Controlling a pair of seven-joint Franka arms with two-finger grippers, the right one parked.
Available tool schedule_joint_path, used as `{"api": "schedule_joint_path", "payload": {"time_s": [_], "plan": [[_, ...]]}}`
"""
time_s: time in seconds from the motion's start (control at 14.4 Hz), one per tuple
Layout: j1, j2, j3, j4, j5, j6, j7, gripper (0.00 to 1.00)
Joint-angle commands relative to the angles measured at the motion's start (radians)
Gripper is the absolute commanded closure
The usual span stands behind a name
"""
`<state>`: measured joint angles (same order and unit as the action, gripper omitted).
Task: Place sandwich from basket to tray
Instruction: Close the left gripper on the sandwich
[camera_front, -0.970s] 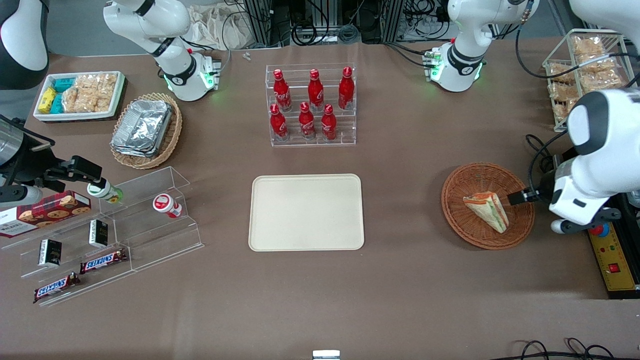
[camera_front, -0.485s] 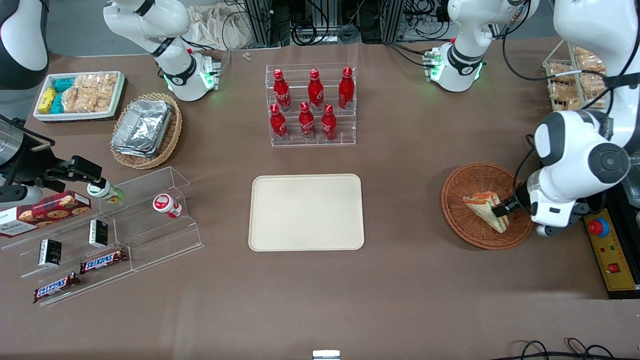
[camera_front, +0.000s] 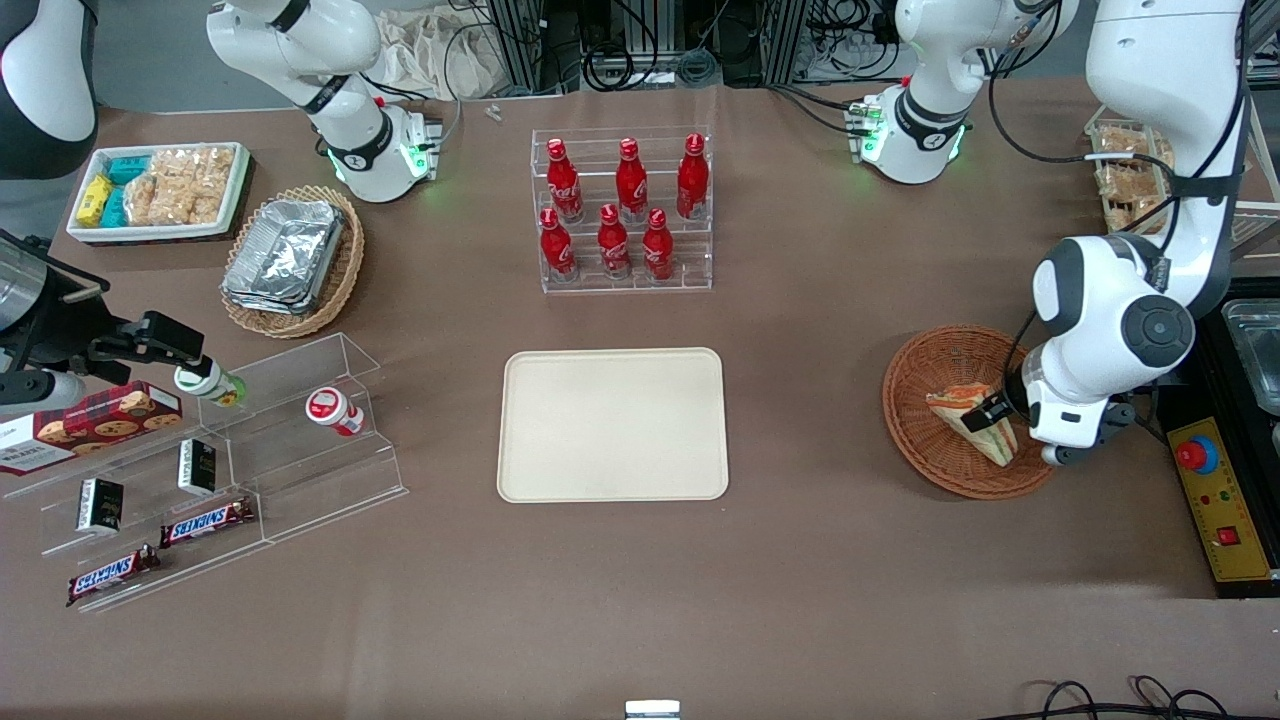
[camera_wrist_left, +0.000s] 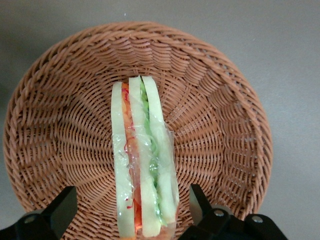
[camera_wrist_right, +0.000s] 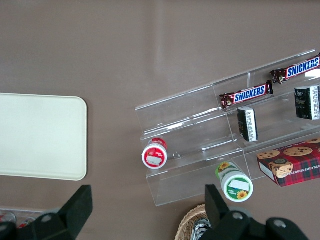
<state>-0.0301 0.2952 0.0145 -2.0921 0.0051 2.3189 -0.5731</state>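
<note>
The sandwich (camera_front: 968, 418), a clear-wrapped wedge of pale bread with green and orange-red filling, lies in the round reddish-brown wicker basket (camera_front: 920, 440) toward the working arm's end of the table. My left gripper (camera_front: 995, 415) hangs over the basket, open, one finger (camera_wrist_left: 62, 207) on each side of the sandwich (camera_wrist_left: 142, 170) with gaps between pads and bread. The basket's woven wall (camera_wrist_left: 220, 125) surrounds it. The cream-beige tray (camera_front: 612, 424) lies flat and bare at mid-table; its edge also shows in the right wrist view (camera_wrist_right: 40, 135).
A clear rack of red bottles (camera_front: 622, 210) stands farther from the front camera than the tray. A tan basket of foil trays (camera_front: 290, 258), a white snack bin (camera_front: 158, 190) and clear snack shelves (camera_front: 215, 470) lie toward the parked arm's end. A yellow control box (camera_front: 1222, 510) sits beside the basket.
My left gripper has come in over the basket from its outer rim and now straddles the sandwich. The sandwich and basket have not moved.
</note>
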Motion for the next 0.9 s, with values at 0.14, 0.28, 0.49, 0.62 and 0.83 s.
{"api": "schedule_joint_path", "payload": {"time_s": [0.14, 0.28, 0.49, 0.62, 0.83], "plan": [[0.007, 0.024, -0.007, -0.026, 0.006, 0.048, -0.025, 0.01], [0.006, 0.048, -0.007, -0.016, 0.004, 0.056, -0.031, 0.21], [-0.008, 0.064, -0.011, -0.002, 0.004, 0.079, -0.106, 0.88], [-0.01, 0.061, -0.011, 0.01, 0.004, 0.077, -0.12, 1.0], [-0.011, 0.053, -0.013, 0.081, 0.006, -0.001, -0.122, 1.0]]}}
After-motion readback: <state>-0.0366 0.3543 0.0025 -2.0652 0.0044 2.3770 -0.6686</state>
